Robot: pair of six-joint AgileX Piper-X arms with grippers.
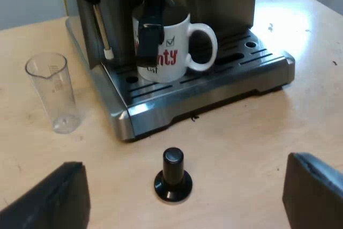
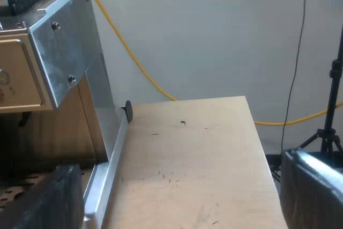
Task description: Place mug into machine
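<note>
Left gripper: my left gripper (image 1: 182,210) hangs over the counter (image 1: 257,148) with its two black fingers (image 1: 51,199) set wide apart, nothing between them but open air and the tamper below.
Mug: there it is, the white mug (image 1: 170,52) with red lettering, standing upright on the drip tray (image 1: 236,73) of the espresso machine (image 1: 220,4), well ahead of my left gripper and apart from it.
Mug detail: its loop handle points sideways along the tray; a dark handle (image 1: 150,28) hangs across the mug's near face.
Tamper: the tamper (image 1: 173,178) with the black knob stands upright on the counter, just ahead of my left gripper, between the lines of its fingers, short of the tray's front edge.
Measuring glass: the clear measuring glass (image 1: 53,92) stands upright on the counter beside the machine's corner, farther out than the tamper, not touching the tray.
Right gripper: my right gripper (image 2: 182,199) is also spread open, holding nothing, above bare counter at the machine's side wall (image 2: 67,41).
Beyond the right gripper: a yellow cable (image 2: 128,52) runs along the wall, and a dark stand (image 2: 333,105) rises past the counter's far edge.
</note>
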